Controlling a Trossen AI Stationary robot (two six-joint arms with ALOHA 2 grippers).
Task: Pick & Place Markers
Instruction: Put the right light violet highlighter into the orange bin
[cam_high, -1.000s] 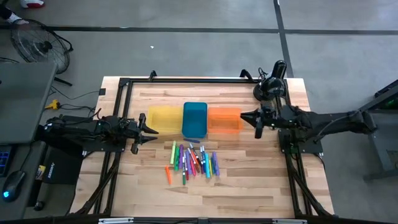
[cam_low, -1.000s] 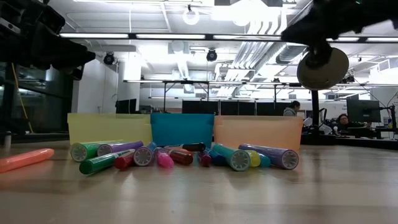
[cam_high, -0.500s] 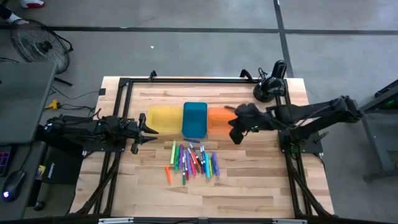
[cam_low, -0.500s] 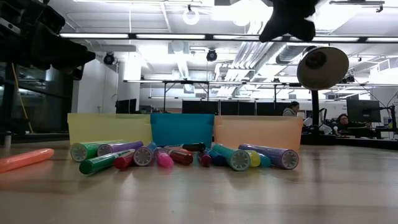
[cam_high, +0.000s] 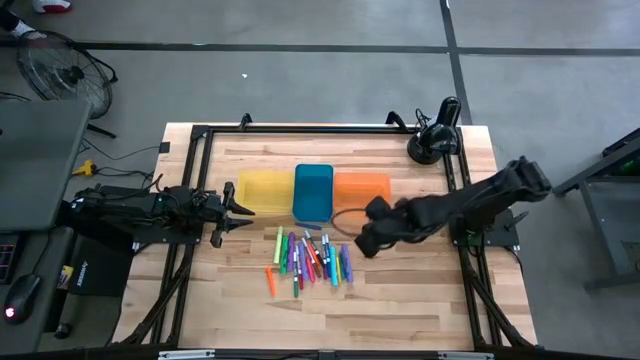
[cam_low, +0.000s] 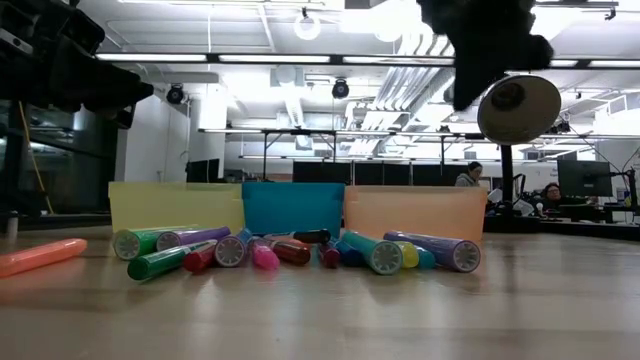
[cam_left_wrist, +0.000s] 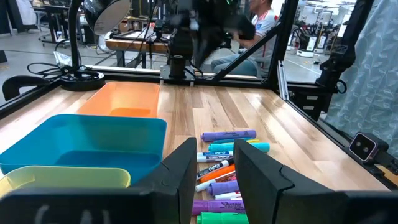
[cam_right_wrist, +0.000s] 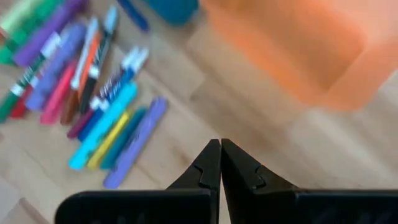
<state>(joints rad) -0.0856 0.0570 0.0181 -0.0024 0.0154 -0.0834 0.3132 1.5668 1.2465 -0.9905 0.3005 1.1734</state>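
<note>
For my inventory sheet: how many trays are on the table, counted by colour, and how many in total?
Yellow tray: 1
Blue tray: 1
Orange tray: 1
Total: 3 trays

Two dark jointed arms, black tapered pincer fingers (cam_right_wrist: 219, 163)

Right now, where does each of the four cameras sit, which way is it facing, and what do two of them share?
High: overhead, straight down on the table; both arms, right gripper beside the markers.
Low: tabletop level, facing the trays; a dark arm blurs in overhead.
Left wrist: behind the left gripper, looking across the blue tray.
Right wrist: above the wood, over the shut right gripper.
Shared: both wrist views show the orange tray.
</note>
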